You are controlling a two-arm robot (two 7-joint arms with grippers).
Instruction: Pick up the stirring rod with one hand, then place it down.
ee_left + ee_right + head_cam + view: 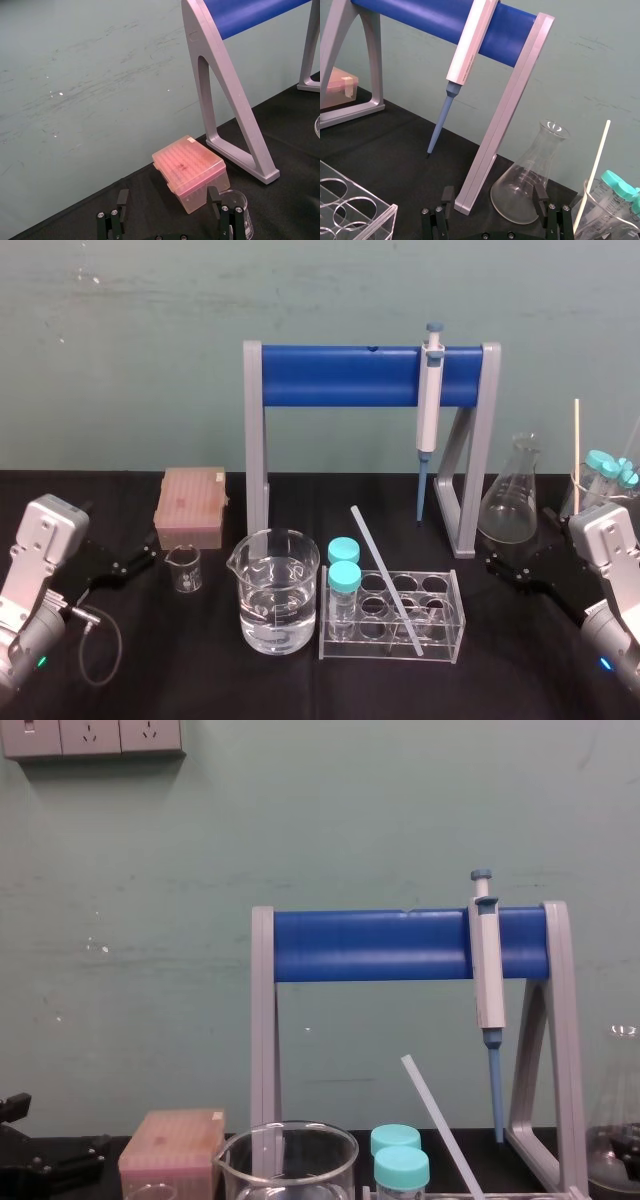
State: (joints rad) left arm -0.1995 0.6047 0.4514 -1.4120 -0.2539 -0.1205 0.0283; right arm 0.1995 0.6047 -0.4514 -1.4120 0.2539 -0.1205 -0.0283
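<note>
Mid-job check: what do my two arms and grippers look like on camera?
The left gripper and right gripper are black with blocky jaws, each on a boxy silver-grey wrist housing. A thin black cable loops from the left wrist.

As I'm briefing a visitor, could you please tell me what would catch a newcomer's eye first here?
The blue-barred stand dominates the table's back centre, a white-and-blue pipette hanging from it. In front, the stirring rod leans tilted in the clear rack beside a water-filled beaker. The left tool and right tool sit open at either edge.
</note>
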